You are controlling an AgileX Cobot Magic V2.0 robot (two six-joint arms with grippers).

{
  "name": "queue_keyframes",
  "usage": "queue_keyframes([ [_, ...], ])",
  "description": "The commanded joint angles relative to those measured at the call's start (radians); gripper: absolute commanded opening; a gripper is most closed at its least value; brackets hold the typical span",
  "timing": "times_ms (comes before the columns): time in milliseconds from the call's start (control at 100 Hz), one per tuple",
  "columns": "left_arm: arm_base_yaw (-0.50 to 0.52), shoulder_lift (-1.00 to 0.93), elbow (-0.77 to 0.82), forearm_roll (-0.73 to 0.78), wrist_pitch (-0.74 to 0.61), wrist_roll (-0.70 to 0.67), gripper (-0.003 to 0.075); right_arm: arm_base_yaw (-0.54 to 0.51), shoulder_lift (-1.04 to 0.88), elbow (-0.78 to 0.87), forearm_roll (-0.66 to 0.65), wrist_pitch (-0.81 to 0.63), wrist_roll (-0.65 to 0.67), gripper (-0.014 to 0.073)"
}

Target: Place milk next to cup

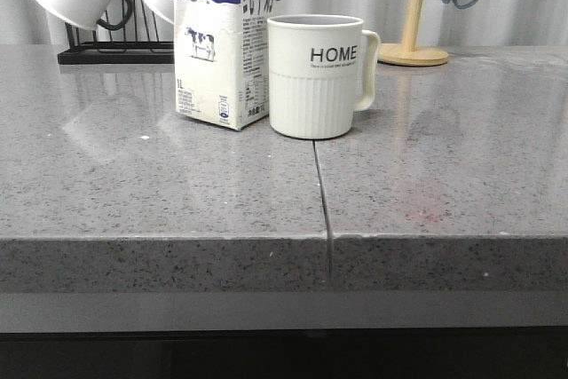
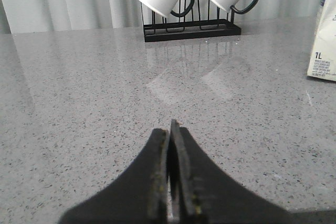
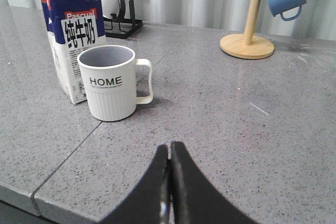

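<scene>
Milk [image 1: 217,51] stands beside cup [image 1: 315,77] on grey counter [image 1: 160,193]; both arms' fingers together.

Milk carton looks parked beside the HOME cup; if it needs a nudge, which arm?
Left. The milk carton stands on the left of the cup, upright, and edges into the left gripper view.
</scene>
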Motion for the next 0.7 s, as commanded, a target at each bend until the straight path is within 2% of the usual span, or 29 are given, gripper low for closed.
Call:
queue_keyframes([
  [0, 0.002, -0.03, 0.046, 0.0, -0.073, -0.001, -0.002, -0.04, 0.007, 0.003, -0.013, -0.148, -0.003, -0.0066],
  [200, 0.002, -0.03, 0.046, 0.0, -0.073, -0.001, -0.002, -0.249, -0.003, 0.165, -0.011, -0.372, -0.003, -0.0066],
  [340, 0.002, -0.03, 0.046, 0.0, -0.073, -0.001, -0.002, -0.369, -0.065, 0.282, 0.014, -0.372, -0.003, -0.0066],
  [540, 0.002, -0.03, 0.046, 0.0, -0.073, -0.001, -0.002, -0.407, -0.215, 0.403, 0.058, -0.36, -0.019, -0.0066],
  [580, 0.002, -0.03, 0.046, 0.0, -0.073, -0.001, -0.002, -0.407, -0.242, 0.401, 0.066, -0.318, -0.044, -0.0066],
  [690, 0.002, -0.03, 0.046, 0.0, -0.073, -0.001, -0.002, -0.408, -0.243, 0.402, 0.121, -0.32, -0.14, -0.0066],
])
